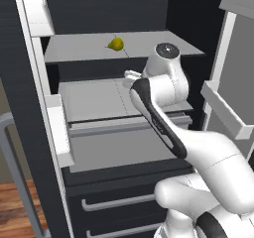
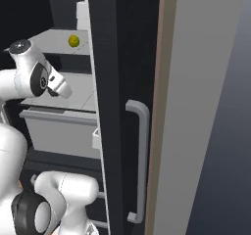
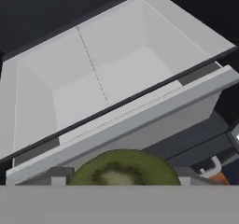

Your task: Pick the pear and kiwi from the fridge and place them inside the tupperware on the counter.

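The kiwi (image 3: 123, 168) sits at the bottom of the hand view, right between the grey finger pads (image 3: 56, 176), so the jaws look clamped on it. It is carried just above the front lip of the open grey drawer (image 3: 140, 120) in the fridge (image 1: 99, 14). The pear (image 1: 115, 44) lies on the upper shelf (image 1: 74, 48), well apart from the arm, and also shows in the right base view as a small yellow-green dot.

The likeliest trouble from here, as I judge it, is the way out. The hand is out in front of the shelves, with the drawer front below it and the shelf edge above, and a careless move could knock the kiwi or the wrist against either one. The fruit is round and smooth, so a bump might roll it out of the grip and into the drawer. The door bins (image 1: 225, 110) on the robot's right crowd the swing as well.

The jaws themselves are behind the wrist in both base views (the fingertips barely show in the hand view). The kiwi is cut off at the bottom edge, so how deep it sits in the grip is unclear. The right base view is largely blocked by the dark fridge door (image 2: 125, 58) and its handle (image 2: 142, 155).
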